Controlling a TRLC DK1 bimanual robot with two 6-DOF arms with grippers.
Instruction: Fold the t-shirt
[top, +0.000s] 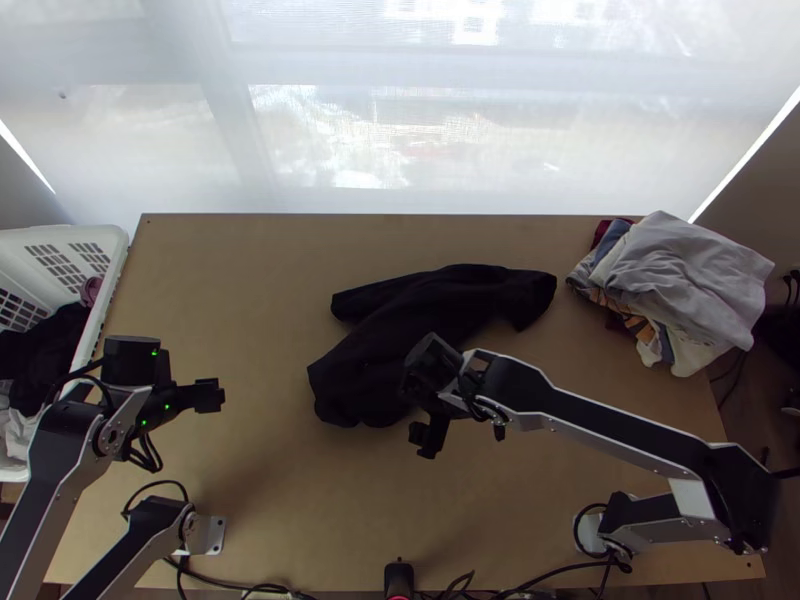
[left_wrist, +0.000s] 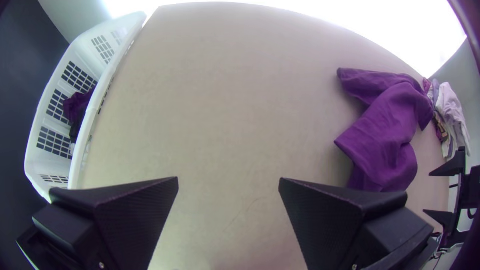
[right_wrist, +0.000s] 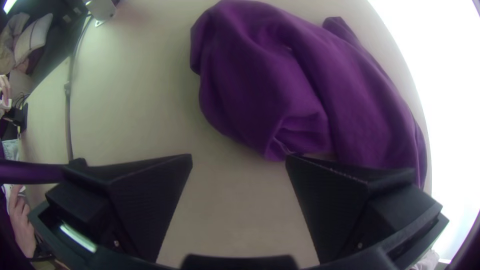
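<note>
T-shirt (top: 420, 320) is lying bunched on the desk (top: 250, 280), probably needing spreading first! Right end effector (right_wrist: 240, 159) is hovering beside it, fingers parted, presumably for an edge grab; left end effector (left_wrist: 228, 181), also parted, is hanging well apart, perhaps leaving room.

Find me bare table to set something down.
The widest bare patch of table lies between the basket and t-shirt, beyond the left arm. Another lies nearer, between the arms' bases. The right arm crowds the t-shirt's near side; a clothes pile, the far right corner.
</note>
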